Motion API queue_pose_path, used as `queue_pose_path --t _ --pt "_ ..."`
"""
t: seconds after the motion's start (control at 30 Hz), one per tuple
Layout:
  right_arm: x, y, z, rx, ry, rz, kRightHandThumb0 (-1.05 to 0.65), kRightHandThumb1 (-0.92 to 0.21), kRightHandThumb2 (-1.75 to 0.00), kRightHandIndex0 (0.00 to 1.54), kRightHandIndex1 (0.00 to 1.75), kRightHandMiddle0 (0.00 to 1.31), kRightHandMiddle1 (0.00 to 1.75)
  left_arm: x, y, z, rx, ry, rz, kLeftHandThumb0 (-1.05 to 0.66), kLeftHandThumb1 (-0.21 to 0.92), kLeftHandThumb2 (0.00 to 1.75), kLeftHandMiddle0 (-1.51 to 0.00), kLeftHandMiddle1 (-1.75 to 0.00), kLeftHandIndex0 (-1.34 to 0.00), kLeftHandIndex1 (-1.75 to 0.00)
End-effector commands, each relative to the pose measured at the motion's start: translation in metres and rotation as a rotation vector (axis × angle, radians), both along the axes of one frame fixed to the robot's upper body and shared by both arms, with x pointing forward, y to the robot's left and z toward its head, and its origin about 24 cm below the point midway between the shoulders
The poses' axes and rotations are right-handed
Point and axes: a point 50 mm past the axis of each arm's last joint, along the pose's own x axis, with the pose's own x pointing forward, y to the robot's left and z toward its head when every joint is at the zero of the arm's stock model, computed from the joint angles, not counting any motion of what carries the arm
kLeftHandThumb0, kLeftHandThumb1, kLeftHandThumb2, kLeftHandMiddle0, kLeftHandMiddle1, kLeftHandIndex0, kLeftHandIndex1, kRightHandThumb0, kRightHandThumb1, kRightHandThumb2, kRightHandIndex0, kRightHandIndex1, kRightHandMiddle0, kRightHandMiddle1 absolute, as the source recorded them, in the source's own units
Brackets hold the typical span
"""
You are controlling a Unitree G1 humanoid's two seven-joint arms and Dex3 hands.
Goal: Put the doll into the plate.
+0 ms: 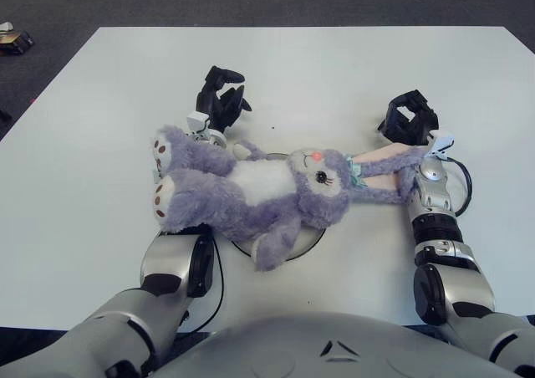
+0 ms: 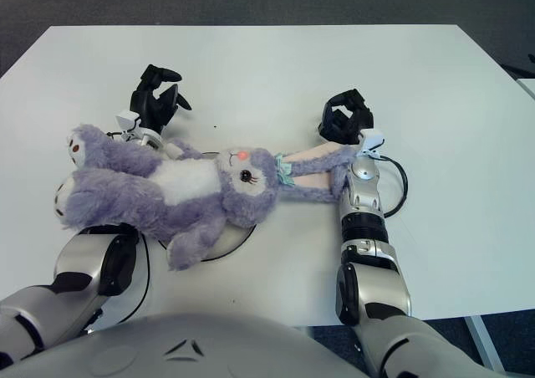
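A purple plush bunny doll point(image 1: 251, 194) lies on its back across the table, feet to the left and long ears point(image 1: 389, 167) to the right. Its body covers a round white plate point(image 1: 313, 239), of which only the near rim and a bit of the far rim show. The ears drape over my right wrist. Beyond them my right hand point(image 1: 408, 119) holds nothing, its fingers loosely curved. My left hand point(image 1: 221, 98) shows just past the doll's upper foot point(image 1: 167, 146), fingers curled and apart from the plush. Both forearms are partly hidden under the doll.
The white table point(image 1: 100, 227) has dark floor beyond its far and left edges. A small object point(image 1: 12, 40) lies on the floor at the far left. A black cable point(image 1: 462, 186) loops beside my right wrist.
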Motion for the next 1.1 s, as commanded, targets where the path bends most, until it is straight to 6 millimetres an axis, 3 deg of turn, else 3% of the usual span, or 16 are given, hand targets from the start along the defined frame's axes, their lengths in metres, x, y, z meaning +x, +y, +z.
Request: queue_pose_path --t 0.0,1.07 --pt "-0.005 0.001 0.002 0.030 -0.041 -0.027 -0.39 -0.65 -0.87 0.76 1.75 0.37 1.75 -0.012 0.005 -0.020 -0.021 0.052 0.017 -0.36 0.92 0.26 -0.84 -1.69 -0.48 -1.45" --pt "-0.024 -0.001 0.013 -0.005 -0.131 -0.016 -0.38 -0.72 -0.78 0.74 1.75 0.33 1.75 -0.025 0.019 -0.033 -0.073 0.070 0.021 -0.35 0.92 0.32 -0.84 -1.75 -0.41 -1.53"
